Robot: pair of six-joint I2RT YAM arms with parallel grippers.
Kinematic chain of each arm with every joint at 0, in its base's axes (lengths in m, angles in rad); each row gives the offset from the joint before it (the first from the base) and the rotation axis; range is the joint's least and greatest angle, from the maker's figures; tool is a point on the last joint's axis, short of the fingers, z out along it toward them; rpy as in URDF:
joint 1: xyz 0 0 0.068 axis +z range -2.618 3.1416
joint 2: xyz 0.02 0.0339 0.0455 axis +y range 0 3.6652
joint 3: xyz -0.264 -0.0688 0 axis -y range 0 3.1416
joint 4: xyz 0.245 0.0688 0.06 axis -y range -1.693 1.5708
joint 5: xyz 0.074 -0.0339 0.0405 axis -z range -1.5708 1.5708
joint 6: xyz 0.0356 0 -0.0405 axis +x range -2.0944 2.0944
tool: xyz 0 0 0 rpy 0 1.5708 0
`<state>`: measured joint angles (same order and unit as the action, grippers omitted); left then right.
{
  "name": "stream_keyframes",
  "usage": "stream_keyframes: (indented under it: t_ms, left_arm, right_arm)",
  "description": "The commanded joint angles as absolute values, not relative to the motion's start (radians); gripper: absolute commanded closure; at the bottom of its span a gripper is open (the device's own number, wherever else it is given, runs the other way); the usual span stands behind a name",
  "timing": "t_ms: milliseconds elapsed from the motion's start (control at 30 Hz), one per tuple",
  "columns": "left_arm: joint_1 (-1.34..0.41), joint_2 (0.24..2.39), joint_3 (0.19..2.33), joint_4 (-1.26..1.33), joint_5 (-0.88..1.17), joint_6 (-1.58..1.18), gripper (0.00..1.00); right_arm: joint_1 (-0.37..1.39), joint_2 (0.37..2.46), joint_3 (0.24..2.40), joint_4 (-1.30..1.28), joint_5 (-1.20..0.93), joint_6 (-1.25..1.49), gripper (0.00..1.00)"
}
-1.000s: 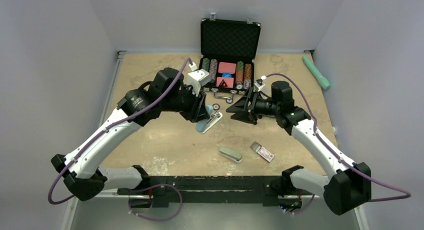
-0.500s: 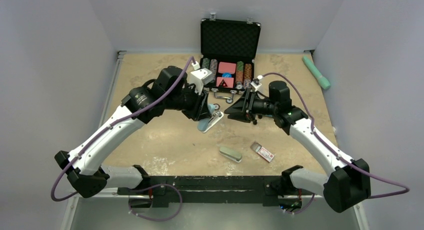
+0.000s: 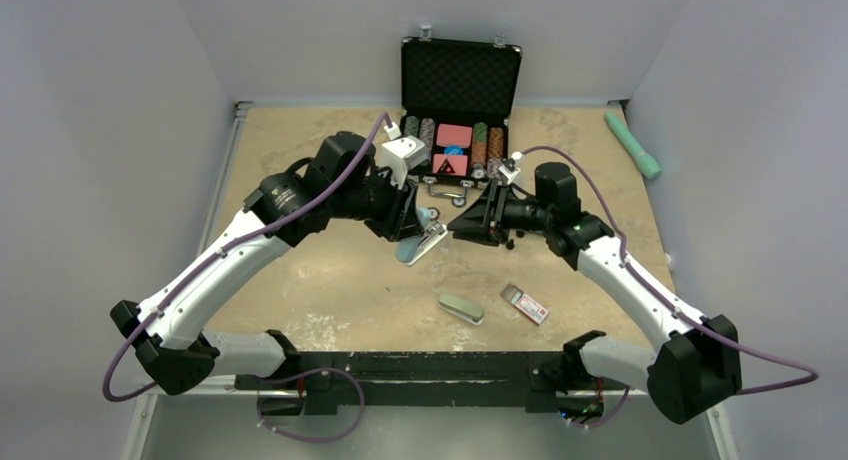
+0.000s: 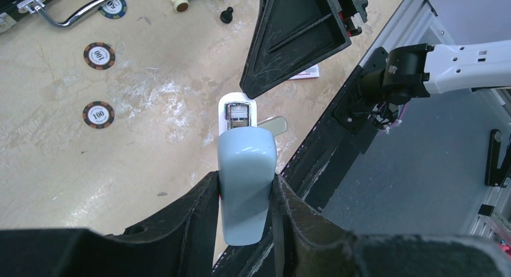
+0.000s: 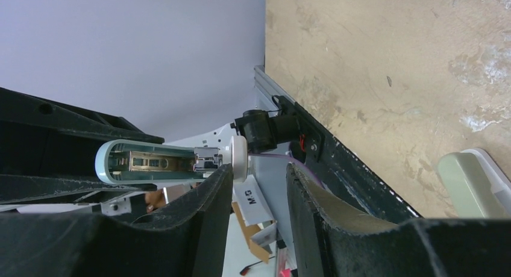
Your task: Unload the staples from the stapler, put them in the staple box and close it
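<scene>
My left gripper (image 3: 410, 227) is shut on the rear of a light-blue stapler (image 3: 421, 244) and holds it tilted above the table. In the left wrist view the stapler (image 4: 246, 186) sits between my fingers, and its white base with the metal magazine end (image 4: 239, 113) points away. My right gripper (image 3: 462, 223) is open, its tips just right of the stapler's front end. In the right wrist view the stapler (image 5: 150, 162) lies sideways with its metal channel showing, beside my left finger (image 5: 211, 196). Nothing is between the right jaws. No loose staples show.
An open black poker-chip case (image 3: 460, 80) stands at the back, with its handle and loose chips (image 4: 99, 54) on the table before it. A pale green stapler (image 3: 461, 307) and a small staple box (image 3: 527, 303) lie near the front. A teal tool (image 3: 632, 143) lies far right.
My right gripper has moved left, closing in on the stapler's front end. My left arm held the stapler still.
</scene>
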<state>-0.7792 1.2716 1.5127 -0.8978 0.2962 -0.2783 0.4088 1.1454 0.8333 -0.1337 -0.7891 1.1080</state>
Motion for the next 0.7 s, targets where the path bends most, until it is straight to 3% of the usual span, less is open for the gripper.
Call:
stream_keyframes:
  t_ms: [0,667]
  left_arm:
    - [-0.773,1.272,1.555,-0.835,0.323,-0.301,1.0]
    - [-0.773,1.269,1.527,-0.801,0.332,-0.315,1.0]
  right_arm:
    - [0.418,1.157,0.849,-0.105,-0.808,1.098,0.58]
    - [0.442,1.191,0.887,-0.081,-0.817,1.121,0.65]
